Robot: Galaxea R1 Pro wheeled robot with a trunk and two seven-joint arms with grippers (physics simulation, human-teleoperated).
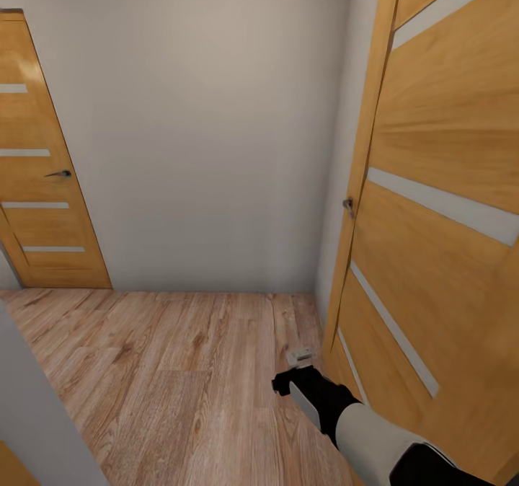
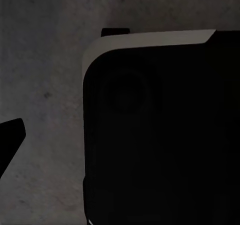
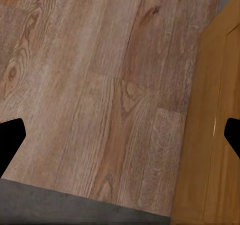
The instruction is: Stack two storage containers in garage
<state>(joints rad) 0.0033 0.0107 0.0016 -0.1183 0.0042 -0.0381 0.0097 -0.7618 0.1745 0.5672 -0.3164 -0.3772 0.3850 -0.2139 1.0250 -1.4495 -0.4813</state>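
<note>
Over grainy wood planks (image 3: 100, 85) beside a honey-wood door (image 1: 447, 255), the right claw (image 3: 120, 135) gapes apart.

You have nothing to read here: no text, label, brand, number or sign stands on any surface in these views. The two wooden doors (image 1: 447, 205) (image 1: 40, 169) carry only plain frosted strips, and the wall (image 1: 209, 133) between them is bare. The plank floor (image 3: 100, 95) and the grey concrete (image 2: 45, 75) show only grain and mottling, no markings.
</note>
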